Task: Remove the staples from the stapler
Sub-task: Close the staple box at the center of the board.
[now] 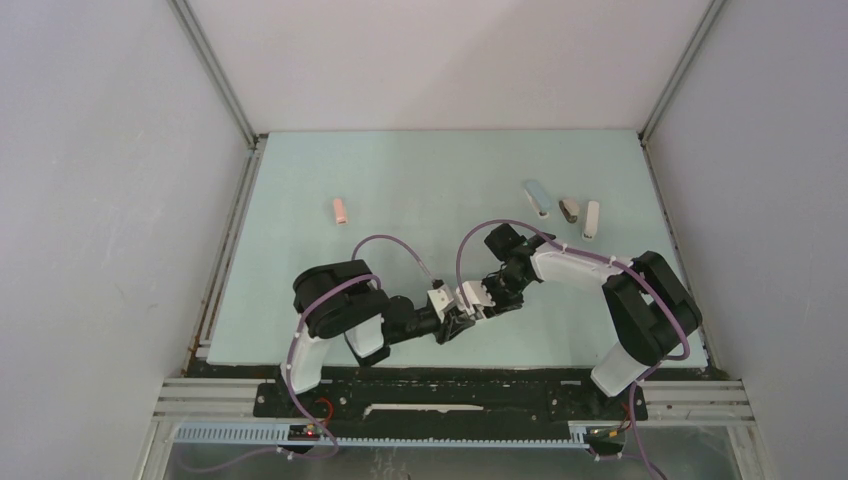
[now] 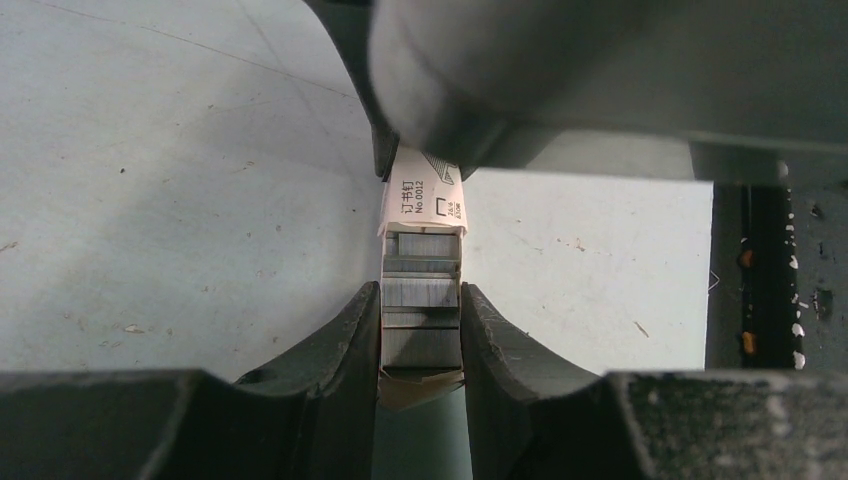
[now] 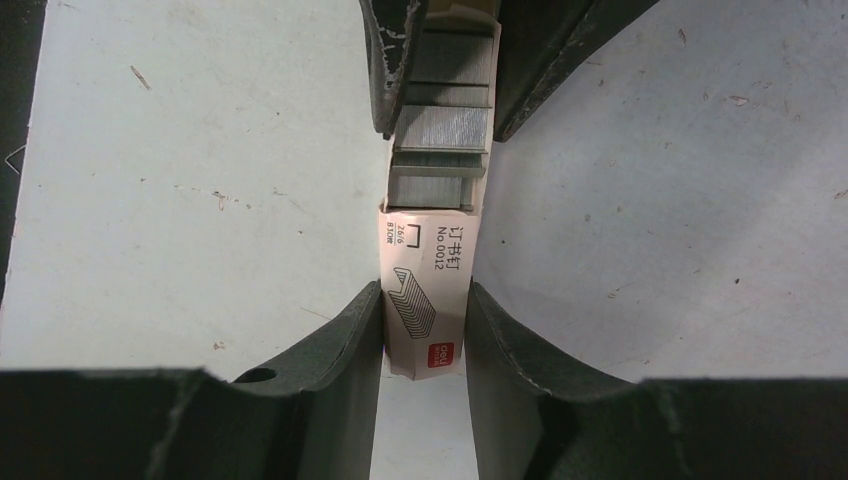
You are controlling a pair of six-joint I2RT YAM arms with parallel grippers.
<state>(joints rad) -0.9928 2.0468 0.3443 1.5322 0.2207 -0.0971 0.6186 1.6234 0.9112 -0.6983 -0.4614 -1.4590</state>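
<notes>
Overhead, the left gripper [image 1: 455,315] and right gripper [image 1: 490,297] meet over the near bench [image 1: 400,180], well apart from the staplers [image 1: 570,209]. From the left wrist, the left gripper pinches the open end of the box [image 2: 420,195], across the grey staples [image 2: 421,295]. From the right wrist, the right gripper pinches the printed end. The strips look light and stiff, yet probably slippery and easily snapped, so grip their long sides.
</notes>
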